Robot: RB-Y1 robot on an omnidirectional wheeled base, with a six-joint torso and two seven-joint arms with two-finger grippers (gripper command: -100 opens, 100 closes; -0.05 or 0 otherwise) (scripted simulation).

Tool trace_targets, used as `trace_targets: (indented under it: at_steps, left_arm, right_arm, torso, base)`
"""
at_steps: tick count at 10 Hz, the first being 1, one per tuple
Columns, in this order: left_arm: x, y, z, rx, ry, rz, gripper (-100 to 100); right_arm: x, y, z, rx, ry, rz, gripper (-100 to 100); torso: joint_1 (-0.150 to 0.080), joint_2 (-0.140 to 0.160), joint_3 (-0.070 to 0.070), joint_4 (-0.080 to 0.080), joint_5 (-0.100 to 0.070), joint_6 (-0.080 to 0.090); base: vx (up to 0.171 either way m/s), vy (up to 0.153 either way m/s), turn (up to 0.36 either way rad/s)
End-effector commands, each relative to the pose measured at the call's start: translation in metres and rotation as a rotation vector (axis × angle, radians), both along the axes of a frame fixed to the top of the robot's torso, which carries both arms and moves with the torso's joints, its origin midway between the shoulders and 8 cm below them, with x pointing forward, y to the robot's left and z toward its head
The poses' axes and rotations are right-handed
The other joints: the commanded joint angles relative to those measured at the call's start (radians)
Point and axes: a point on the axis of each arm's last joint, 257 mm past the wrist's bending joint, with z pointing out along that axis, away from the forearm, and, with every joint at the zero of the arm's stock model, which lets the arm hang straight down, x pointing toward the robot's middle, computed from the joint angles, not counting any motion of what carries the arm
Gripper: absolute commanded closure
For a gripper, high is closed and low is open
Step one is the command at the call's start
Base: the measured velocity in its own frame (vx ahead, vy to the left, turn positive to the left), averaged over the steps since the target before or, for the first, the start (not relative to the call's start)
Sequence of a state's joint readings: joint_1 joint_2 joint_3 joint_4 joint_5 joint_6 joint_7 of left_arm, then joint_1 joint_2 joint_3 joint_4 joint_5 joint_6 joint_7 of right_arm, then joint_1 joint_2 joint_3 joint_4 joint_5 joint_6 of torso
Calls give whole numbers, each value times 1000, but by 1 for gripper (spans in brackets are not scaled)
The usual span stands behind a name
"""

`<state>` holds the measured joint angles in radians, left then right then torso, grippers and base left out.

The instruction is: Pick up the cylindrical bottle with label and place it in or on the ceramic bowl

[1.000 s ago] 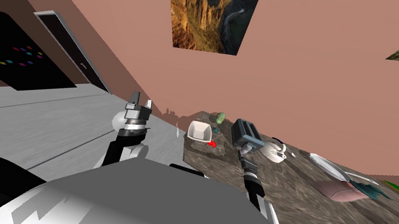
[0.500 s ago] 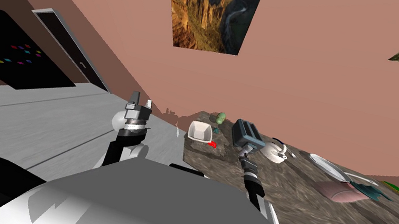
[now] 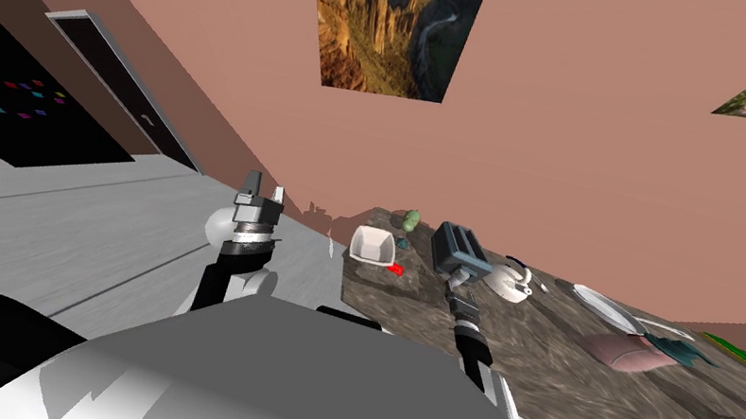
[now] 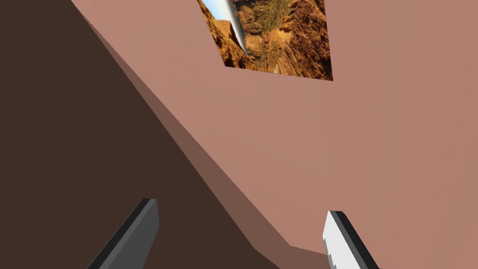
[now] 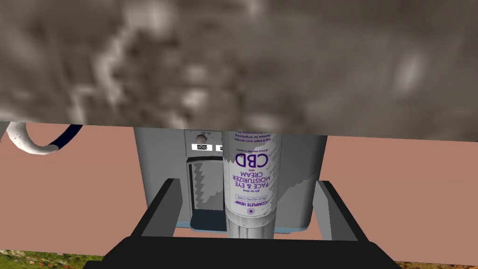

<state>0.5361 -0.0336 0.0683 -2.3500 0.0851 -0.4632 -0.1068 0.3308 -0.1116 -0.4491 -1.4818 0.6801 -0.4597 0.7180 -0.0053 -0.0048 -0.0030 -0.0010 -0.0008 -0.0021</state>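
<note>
The right pincer [image 5: 247, 184] stands wide open with the labelled bottle [image 5: 252, 159] upright between its fingers, neither blade touching it. It looks set that way so a plain squeeze would take the bottle by its sides. Just behind the bottle sits a grey toaster [image 5: 298, 177], leaving little room to push further in. The white bowl [image 3: 372, 245] sits on the same table [image 3: 543, 376], near, to that arm's left. The left pincer [image 3: 261, 192] is raised off to the side, open and empty, likely to keep clear.
</note>
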Motion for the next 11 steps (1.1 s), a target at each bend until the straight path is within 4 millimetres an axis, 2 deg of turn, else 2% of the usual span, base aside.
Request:
trace_targets:
  at_steps: [1, 3, 4, 5, 9, 10, 11]
  left_arm:
    - [0, 0, 0, 0, 0, 0, 0]
    - [0, 0, 0, 0, 0, 0, 0]
    - [0, 0, 0, 0, 0, 0, 0]
    - [0, 0, 0, 0, 0, 0, 0]
    - [0, 0, 0, 0, 0, 0, 0]
    - [0, 0, 0, 0, 0, 0, 0]
    - [0, 0, 0, 0, 0, 0, 0]
  right_arm:
    - [5, 10, -5, 6, -9, 2, -100]
    - [5, 12, -5, 13, -9, 0, -100]
    - [5, 13, -6, 13, -10, 0, 0]
    - [9, 11, -3, 11, -12, 12, -100]
    - [17, 8, 2, 8, -16, 30, -100]
    - [17, 8, 2, 10, -17, 32, 100]
    - [17, 8, 2, 10, -17, 31, 100]
  torso:
    - [0, 0, 0, 0, 0, 0]
    - [0, 0, 0, 0, 0, 0]
    - [1, 0, 0, 0, 0, 0]
    - [2, 0, 0, 0, 0, 0]
    - [5, -4, -2, -1, 1, 0]
    - [3, -2, -1, 0, 1, 0]
    - [2, -1, 0, 0, 0, 0]
  base:
    - [1, -35, -32]
    - [1, -24, -14]
    - [0, 0, 0]
    - [34, 20, -96]
    - [47, 38, -79]
    - [0, 0, 0]
    - [0, 0, 0]
